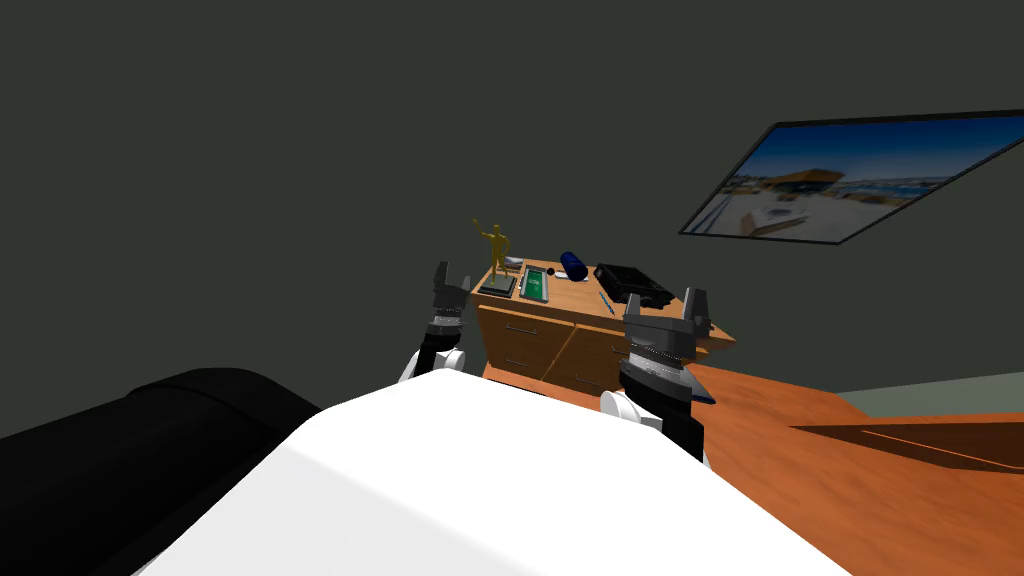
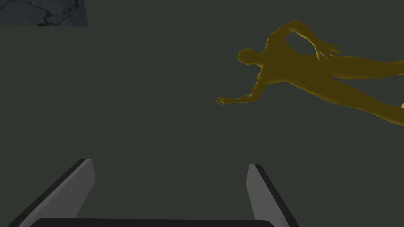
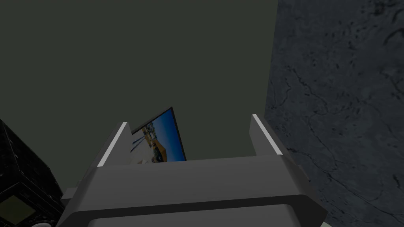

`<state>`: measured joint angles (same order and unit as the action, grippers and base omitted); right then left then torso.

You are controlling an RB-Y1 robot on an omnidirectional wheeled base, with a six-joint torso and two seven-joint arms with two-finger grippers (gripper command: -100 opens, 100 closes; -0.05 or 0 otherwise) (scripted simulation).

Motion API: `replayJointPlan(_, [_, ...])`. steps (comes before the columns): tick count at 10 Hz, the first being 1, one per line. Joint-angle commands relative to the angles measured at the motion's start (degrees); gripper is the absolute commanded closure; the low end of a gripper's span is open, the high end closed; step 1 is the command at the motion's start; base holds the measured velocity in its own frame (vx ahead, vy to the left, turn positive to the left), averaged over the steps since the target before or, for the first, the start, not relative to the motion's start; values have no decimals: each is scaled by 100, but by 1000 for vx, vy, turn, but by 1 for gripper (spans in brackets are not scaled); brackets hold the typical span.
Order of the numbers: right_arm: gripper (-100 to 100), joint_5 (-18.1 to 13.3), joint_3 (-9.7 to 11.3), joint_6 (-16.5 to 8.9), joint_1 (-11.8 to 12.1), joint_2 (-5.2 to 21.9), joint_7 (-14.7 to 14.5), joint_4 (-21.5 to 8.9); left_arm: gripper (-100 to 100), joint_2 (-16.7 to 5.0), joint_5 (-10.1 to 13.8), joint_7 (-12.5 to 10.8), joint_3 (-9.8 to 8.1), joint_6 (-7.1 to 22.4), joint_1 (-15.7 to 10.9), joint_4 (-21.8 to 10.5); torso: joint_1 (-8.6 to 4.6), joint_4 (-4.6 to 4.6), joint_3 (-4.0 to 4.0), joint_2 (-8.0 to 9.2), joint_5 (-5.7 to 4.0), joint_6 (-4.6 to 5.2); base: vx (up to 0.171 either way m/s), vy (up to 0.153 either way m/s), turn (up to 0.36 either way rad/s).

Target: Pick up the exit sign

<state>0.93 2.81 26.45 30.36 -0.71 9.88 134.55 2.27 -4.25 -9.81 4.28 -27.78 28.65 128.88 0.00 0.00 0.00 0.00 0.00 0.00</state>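
Facing wooden dresser [image 1: 545, 345] against dark wall [image 1: 300, 150]. Framed picture [image 1: 850, 185] high on wall, to the right. On dresser top, right end: black boxy device [image 1: 633, 283]. Both arms raised in front of dresser: left gripper [image 1: 452, 278] beside its left end, fingers spread; right gripper [image 1: 695, 305] near its right end, fingers spread too. Left end of top: gold figurine [image 1: 497, 250] upright on dark base. Just beside that base: exit sign [image 1: 537, 284], green, lying flat, apart from both grippers. Behind sign: blue cylinder [image 1: 575, 266]. Near front edge: blue pen [image 1: 606, 303].
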Motion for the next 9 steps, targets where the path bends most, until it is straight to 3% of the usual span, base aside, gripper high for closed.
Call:
replayJointPlan(1, [0,0,0,0,0,0,0,0,-100,-221,34,27,38,223,-45,64,0,0,0,0,0,0,-7,-26,-46])
replayJointPlan(4, [0,0,1,0,0,-1,0,0,-100,-579,123,93,122,701,-152,205,-25,1,2,4,-6,1,-11,-67,-53])
replayJointPlan(9, [0,0,0,0,0,0,0,0,-100,-831,211,154,190,1279,-255,327,-16,0,1,2,-4,1,-4,-41,-33])
